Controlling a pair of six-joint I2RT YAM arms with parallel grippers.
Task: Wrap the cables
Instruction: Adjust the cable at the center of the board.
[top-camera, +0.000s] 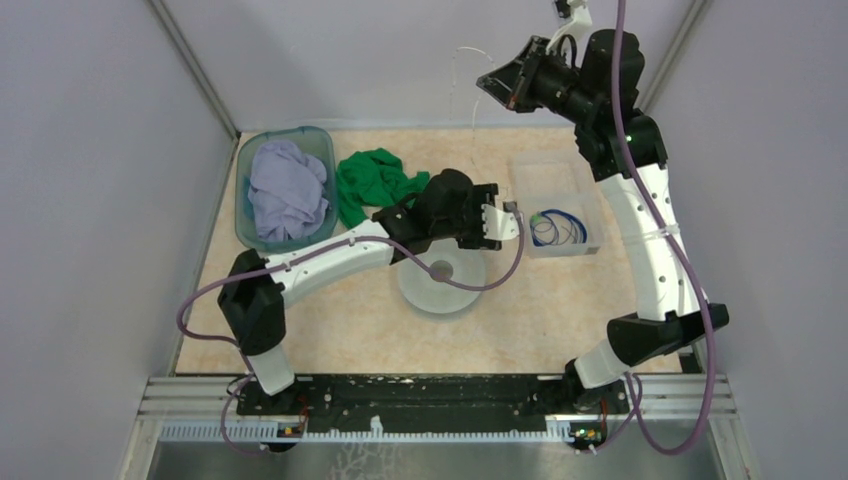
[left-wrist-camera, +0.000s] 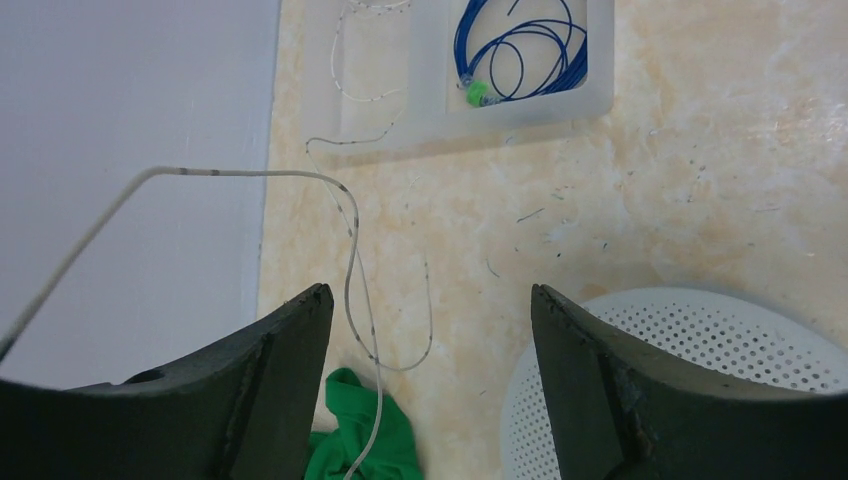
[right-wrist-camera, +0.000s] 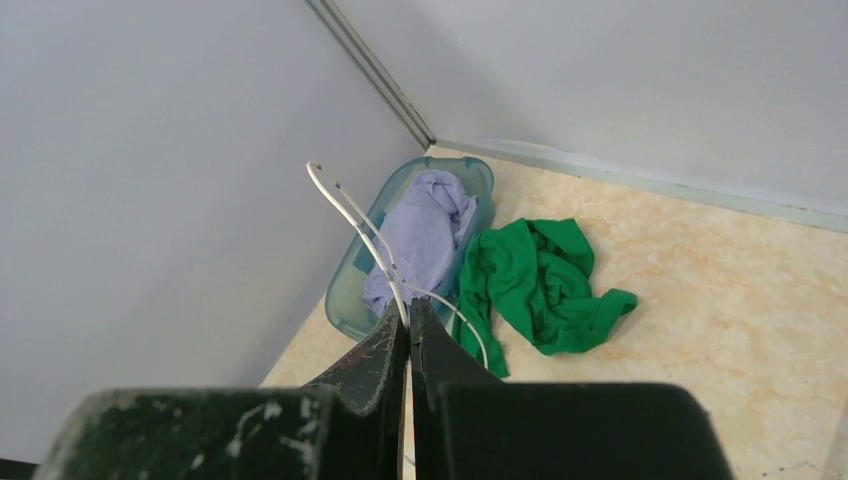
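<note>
The dark blue cable (top-camera: 558, 228) lies coiled with its green bit in a clear tray (top-camera: 540, 165), also seen in the left wrist view as the blue cable (left-wrist-camera: 520, 55). The hair-thin whitish cable (right-wrist-camera: 350, 215) is pinched in my right gripper (right-wrist-camera: 409, 310), which is raised high at the back (top-camera: 497, 88). From there it hangs to the table and trails in loose loops (left-wrist-camera: 350, 250) past the tray. My left gripper (left-wrist-camera: 432, 300) hovers open above the table, just left of the tray (top-camera: 510, 222), the whitish cable between its fingers.
A round pale-grey perforated bowl (top-camera: 442, 280) sits under the left arm, by the right finger (left-wrist-camera: 700, 340). A green cloth (top-camera: 375, 180) lies at the back. A teal bin (top-camera: 285, 140) with a lilac cloth stands back left. Walls close in three sides.
</note>
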